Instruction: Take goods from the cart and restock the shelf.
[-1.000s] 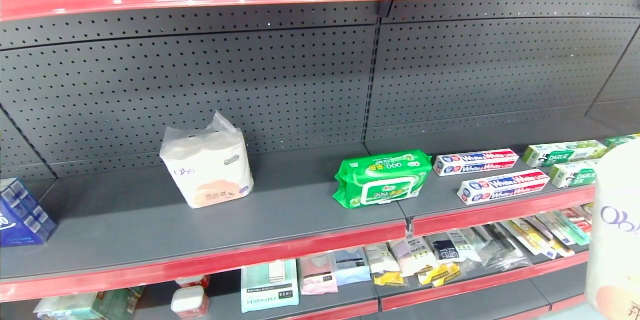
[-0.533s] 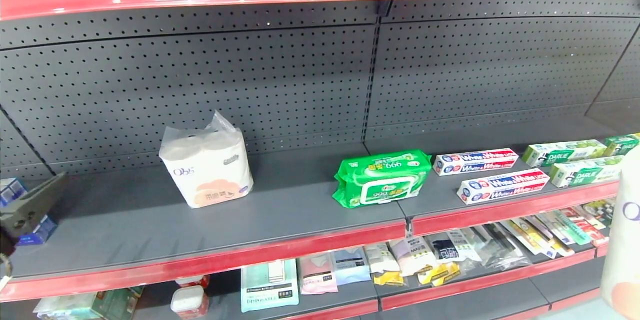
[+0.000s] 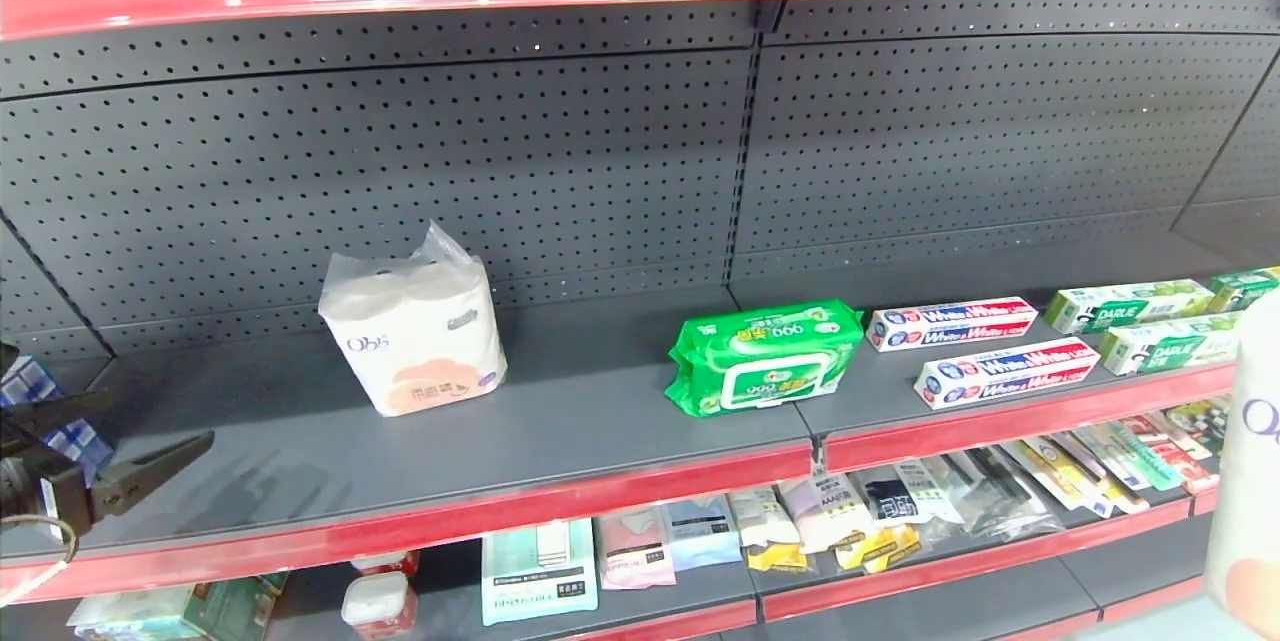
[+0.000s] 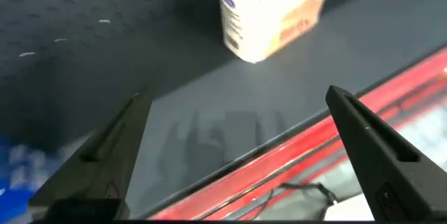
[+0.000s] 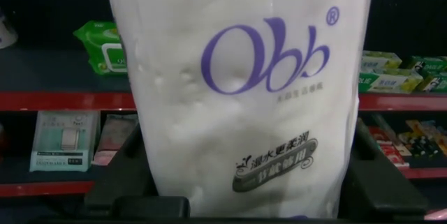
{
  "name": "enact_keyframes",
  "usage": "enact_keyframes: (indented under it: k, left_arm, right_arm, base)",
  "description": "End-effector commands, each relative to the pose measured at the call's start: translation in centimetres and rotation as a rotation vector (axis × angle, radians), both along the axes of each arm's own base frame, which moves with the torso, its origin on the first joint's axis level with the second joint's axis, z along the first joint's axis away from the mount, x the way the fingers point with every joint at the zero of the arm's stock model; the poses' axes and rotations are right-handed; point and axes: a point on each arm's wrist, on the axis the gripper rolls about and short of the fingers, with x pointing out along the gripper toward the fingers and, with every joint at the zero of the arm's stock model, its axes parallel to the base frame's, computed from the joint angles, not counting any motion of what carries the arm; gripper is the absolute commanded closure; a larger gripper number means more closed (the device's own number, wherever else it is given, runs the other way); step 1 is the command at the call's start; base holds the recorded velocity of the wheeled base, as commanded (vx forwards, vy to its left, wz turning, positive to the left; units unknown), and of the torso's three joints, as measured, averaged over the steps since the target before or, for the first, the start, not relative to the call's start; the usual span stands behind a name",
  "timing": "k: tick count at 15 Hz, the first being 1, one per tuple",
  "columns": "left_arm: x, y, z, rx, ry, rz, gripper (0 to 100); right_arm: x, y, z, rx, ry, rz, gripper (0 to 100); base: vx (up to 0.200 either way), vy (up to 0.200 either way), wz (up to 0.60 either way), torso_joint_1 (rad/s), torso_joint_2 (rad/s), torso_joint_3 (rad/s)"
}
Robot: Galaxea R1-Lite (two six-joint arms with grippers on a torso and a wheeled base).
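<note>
My left gripper (image 3: 150, 421) hangs open over the far left end of the grey shelf (image 3: 600, 421), its two dark fingers (image 4: 363, 133) spread wide with nothing between them. Behind it a blue box (image 3: 40, 411) stands on the shelf, partly hidden. My right gripper (image 5: 244, 182) is shut on a white toilet-paper pack (image 5: 237, 91), which stands upright at the right edge of the head view (image 3: 1250, 481), in front of the shelf. A second toilet-paper pack (image 3: 412, 321) stands on the shelf left of centre, also in the left wrist view (image 4: 269, 8).
A green wipes pack (image 3: 765, 356) lies mid-shelf, with toothpaste boxes (image 3: 1005, 371) and green boxes (image 3: 1130, 304) to its right. The red front lip (image 3: 500, 511) edges the shelf. Small goods crowd the lower shelf (image 3: 700, 541). Bare shelf lies between the two packs.
The blue box, large at the left edge a second ago, is now partly hidden. My left gripper has come into view before it already open. The held pack shifted right.
</note>
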Motion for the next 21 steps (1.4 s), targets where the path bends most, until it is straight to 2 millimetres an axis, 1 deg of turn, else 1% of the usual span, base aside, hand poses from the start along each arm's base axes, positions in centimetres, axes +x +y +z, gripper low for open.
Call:
enact_keyframes:
  k: [1, 2, 3, 4, 5, 7, 8, 10, 13, 17, 18, 21]
  left_arm:
    - [3.8, 3.3, -3.7, -0.030, 0.045, -0.102, 0]
    - [5.0, 4.1, -4.2, -0.013, 0.031, -0.130, 0]
    - [6.1, 4.4, -4.5, -0.021, 0.022, -0.166, 0]
    - [6.7, 4.3, -4.7, -0.025, 0.022, -0.187, 0]
    - [8.0, 4.0, -5.2, -0.033, 0.028, -0.224, 0]
    - [10.1, 3.6, -5.5, -0.027, 0.021, -0.276, 0]
    - [10.7, 3.5, -5.6, -0.027, 0.018, -0.287, 0]
    - [11.2, 3.5, -5.3, -0.030, 0.014, -0.291, 0]
    - [11.1, 3.3, -5.5, -0.035, 0.019, -0.294, 0]
    - [12.0, 2.1, -5.5, -0.041, 0.022, -0.341, 0]
    - [12.6, 1.5, -5.6, -0.045, 0.025, -0.364, 0]
    - [13.3, 1.2, -5.7, -0.047, 0.023, -0.379, 0]
  right_arm:
    - [0.6, 0.0, 0.0, -0.001, 0.031, 0.000, 100]
    - [0.7, 0.0, -0.1, -0.002, 0.040, -0.003, 100]
    - [0.8, 0.0, -0.2, -0.004, 0.049, -0.017, 100]
    - [0.9, -0.1, -0.2, -0.005, 0.054, -0.023, 100]
    - [1.0, -0.1, -0.3, -0.005, 0.061, -0.024, 100]
    - [1.1, -0.1, -0.3, -0.005, 0.069, -0.026, 100]
    - [1.1, -0.1, -0.5, -0.005, 0.075, -0.026, 100]
    - [1.3, -0.1, -0.7, -0.010, 0.090, -0.025, 100]
    - [1.5, -0.1, -1.0, -0.016, 0.101, -0.023, 100]
    - [1.4, -0.1, -1.1, -0.017, 0.102, -0.023, 100]
    - [1.4, -0.1, -1.1, -0.017, 0.102, -0.025, 100]
    - [1.5, -0.1, -1.1, -0.017, 0.105, -0.026, 100]
  base:
    - [0.000, 0.000, 0.00, 0.000, 0.00, 0.000]
    - [0.000, 0.000, 0.00, 0.000, 0.00, 0.000]
    - [0.000, 0.000, 0.00, 0.000, 0.00, 0.000]
    - [0.000, 0.000, 0.00, 0.000, 0.00, 0.000]
    - [0.000, 0.000, 0.00, 0.000, 0.00, 0.000]
    - [0.000, 0.000, 0.00, 0.000, 0.00, 0.000]
    - [0.000, 0.000, 0.00, 0.000, 0.00, 0.000]
    - [0.000, 0.000, 0.00, 0.000, 0.00, 0.000]
    - [0.000, 0.000, 0.00, 0.000, 0.00, 0.000]
    - [0.000, 0.000, 0.00, 0.000, 0.00, 0.000]
    - [0.000, 0.000, 0.00, 0.000, 0.00, 0.000]
    - [0.000, 0.000, 0.00, 0.000, 0.00, 0.000]
